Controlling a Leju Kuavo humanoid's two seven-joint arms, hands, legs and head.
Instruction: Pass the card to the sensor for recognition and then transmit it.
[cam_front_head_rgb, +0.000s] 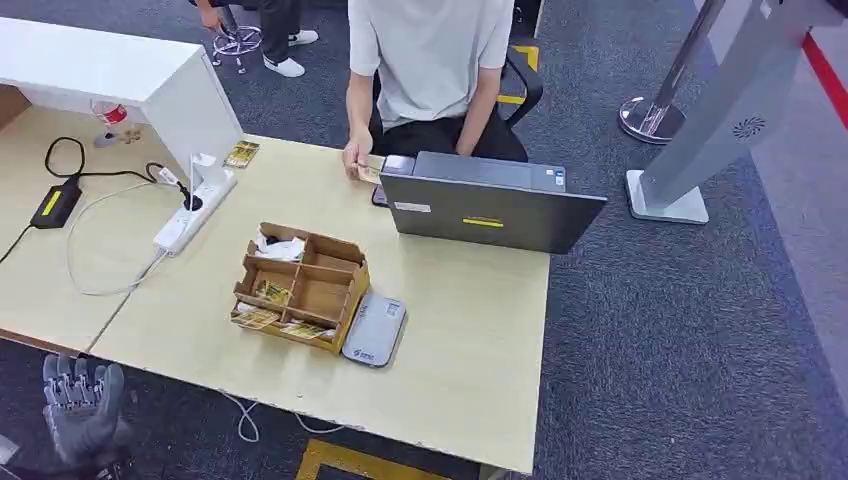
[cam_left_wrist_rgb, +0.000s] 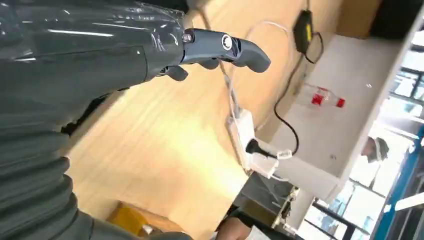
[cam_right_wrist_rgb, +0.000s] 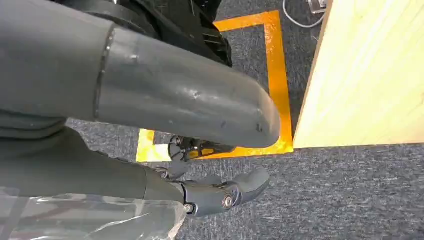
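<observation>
Hanging beside table edge (cam_right_wrist_rgb: 320, 100): right hand (cam_right_wrist_rgb: 200, 165).

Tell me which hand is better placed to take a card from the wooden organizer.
Probably the left. The left hand is raised beside the table's near edge, fingers apart and empty, on the wooden organizer side. The right hand hangs low over the carpet, below the table.

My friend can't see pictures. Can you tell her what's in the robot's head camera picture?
A wooden table holds a cardboard organizer with cards, a grey card sensor beside it, and a laptop. A person sits behind the laptop. The robot's left hand is raised empty beside the table edge.
</observation>
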